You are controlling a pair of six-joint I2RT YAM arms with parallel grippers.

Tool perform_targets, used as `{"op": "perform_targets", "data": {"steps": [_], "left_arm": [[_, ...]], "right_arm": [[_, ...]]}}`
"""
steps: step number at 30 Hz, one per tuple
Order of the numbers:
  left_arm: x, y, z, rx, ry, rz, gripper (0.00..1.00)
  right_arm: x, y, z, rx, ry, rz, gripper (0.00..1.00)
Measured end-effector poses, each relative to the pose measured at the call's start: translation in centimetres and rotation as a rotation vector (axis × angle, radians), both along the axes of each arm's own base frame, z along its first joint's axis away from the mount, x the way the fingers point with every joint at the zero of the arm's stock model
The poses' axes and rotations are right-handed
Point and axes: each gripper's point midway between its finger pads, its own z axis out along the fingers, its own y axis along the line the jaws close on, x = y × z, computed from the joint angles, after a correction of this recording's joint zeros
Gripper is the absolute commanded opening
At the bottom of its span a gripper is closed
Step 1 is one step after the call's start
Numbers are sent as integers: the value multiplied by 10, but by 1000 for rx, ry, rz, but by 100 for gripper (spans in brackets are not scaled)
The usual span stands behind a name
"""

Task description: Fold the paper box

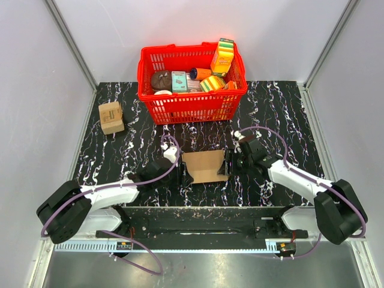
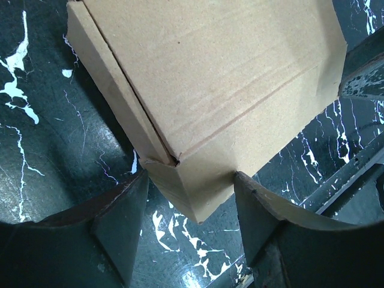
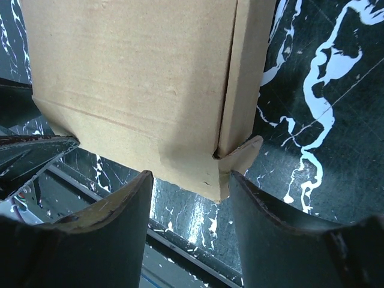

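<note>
The paper box (image 1: 204, 166) is plain brown cardboard, partly folded, lying flat on the black marble table between my two grippers. My left gripper (image 1: 180, 172) is at its left edge. In the left wrist view the gripper (image 2: 189, 201) is open, and a folded corner of the box (image 2: 204, 90) pokes in between the fingertips (image 2: 123, 222). My right gripper (image 1: 230, 163) is at the box's right edge. In the right wrist view it (image 3: 189, 192) is open, with the box's near corner (image 3: 150, 90) and a small side flap just in front of the fingertips (image 3: 123, 210).
A red basket (image 1: 192, 107) full of colourful packages stands behind the box. A small tan cube-shaped box (image 1: 111, 117) sits at the far left. The metal base rail (image 1: 198, 231) runs along the near edge. White walls enclose the table.
</note>
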Motion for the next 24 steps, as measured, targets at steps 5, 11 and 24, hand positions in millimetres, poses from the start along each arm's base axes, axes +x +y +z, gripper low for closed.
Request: {"op": "perform_targets", "data": {"steps": [5, 11, 24], "left_arm": [[0, 0, 0, -1, -1, 0, 63], [0, 0, -1, 3, 3, 0, 63], [0, 0, -1, 2, 2, 1, 63]], "right_arm": [[-6, 4, -8, 9, 44, 25, 57], [-12, 8, -10, 30, 72, 46, 56], [-15, 11, -8, 52, 95, 44, 54]]}}
